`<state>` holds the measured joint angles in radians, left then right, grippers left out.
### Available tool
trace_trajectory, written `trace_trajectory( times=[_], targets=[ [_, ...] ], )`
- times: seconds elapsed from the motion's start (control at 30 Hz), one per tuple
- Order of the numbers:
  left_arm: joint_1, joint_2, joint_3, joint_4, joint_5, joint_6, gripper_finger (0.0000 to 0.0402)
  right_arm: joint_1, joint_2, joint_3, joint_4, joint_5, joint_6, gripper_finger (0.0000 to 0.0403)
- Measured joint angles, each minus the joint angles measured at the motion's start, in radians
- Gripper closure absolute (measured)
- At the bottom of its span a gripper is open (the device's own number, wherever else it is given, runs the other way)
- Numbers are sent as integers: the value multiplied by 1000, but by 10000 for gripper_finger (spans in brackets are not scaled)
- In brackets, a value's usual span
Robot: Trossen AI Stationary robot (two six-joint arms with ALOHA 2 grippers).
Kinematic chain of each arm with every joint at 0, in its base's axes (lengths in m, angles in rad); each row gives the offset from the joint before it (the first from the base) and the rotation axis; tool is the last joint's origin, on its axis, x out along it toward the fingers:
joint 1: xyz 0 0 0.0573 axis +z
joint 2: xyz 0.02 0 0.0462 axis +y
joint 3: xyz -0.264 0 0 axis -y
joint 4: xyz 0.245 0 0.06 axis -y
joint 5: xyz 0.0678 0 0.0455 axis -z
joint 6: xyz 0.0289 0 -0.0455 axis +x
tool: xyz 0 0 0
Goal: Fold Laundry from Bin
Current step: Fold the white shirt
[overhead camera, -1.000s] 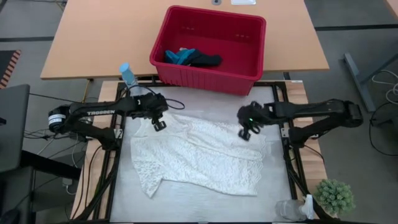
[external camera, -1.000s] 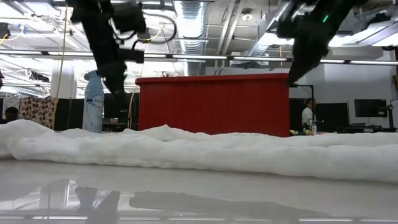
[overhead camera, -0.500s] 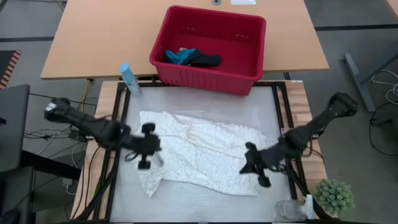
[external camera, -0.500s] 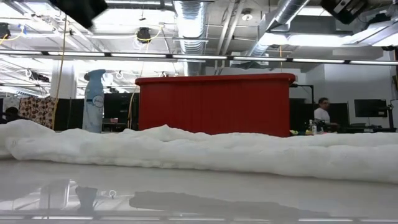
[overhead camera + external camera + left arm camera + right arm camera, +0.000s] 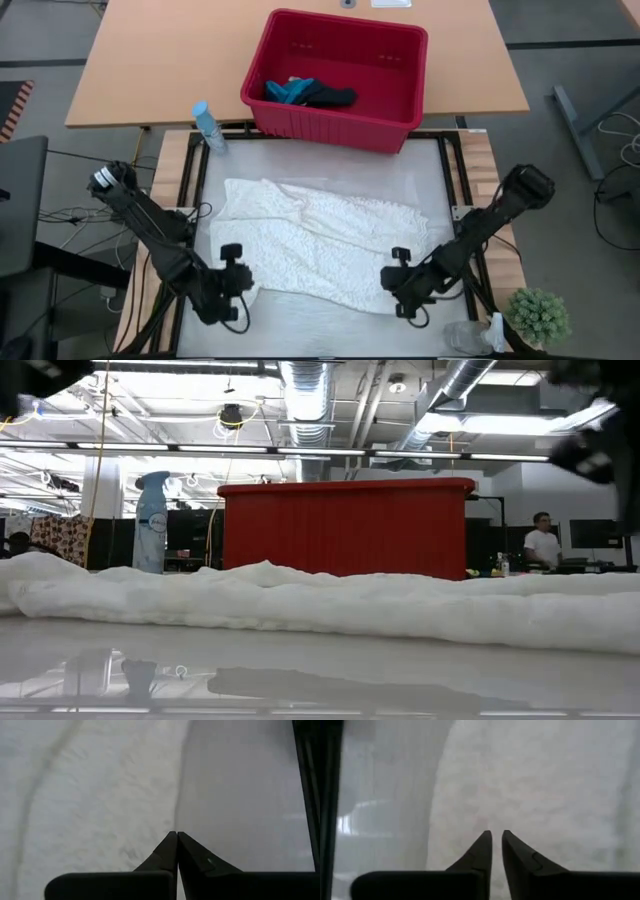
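Note:
The large white lacy cloth (image 5: 320, 240) of the laundry lies spread flat on the table; the low view shows it as a long white ridge (image 5: 320, 605). The red bin (image 5: 335, 75) stands at the far edge, with a teal item (image 5: 288, 92) and a dark item (image 5: 332, 97) inside. My left gripper (image 5: 176, 835), shut, hangs over the cloth's near-left edge (image 5: 238, 290). My right gripper (image 5: 496, 834), with a narrow gap between its fingertips, hangs over the cloth's near-right edge (image 5: 397, 290). Both point slantwise down, and nothing is between their fingers.
A blue spray bottle (image 5: 205, 125) stands at the table's far left corner, beside the bin. A small green plant (image 5: 538, 315) and a clear bottle (image 5: 465, 338) stand at the near right corner. Black rails (image 5: 190, 220) frame the table. A person (image 5: 542, 542) stands in the room behind.
Both grippers have swung from the cloth's far corners toward the table's near edge, the left down the cloth's left side and the right down its right side. They now hang over the cloth's near corners. The cloth has stayed where it was.

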<state>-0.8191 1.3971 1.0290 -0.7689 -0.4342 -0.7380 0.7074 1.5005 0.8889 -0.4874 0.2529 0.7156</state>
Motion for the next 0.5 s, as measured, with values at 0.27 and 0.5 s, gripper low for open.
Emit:
trace_trajectory(
  times=[0.27,0.5],
  targets=[
    [-11,121,49,-6,199,-4,357,40,97,3,-1,-121,109,221],
    [18,165,273,-141,344,79,291,36,74,57,-5,-149,143,131]
  ],
)
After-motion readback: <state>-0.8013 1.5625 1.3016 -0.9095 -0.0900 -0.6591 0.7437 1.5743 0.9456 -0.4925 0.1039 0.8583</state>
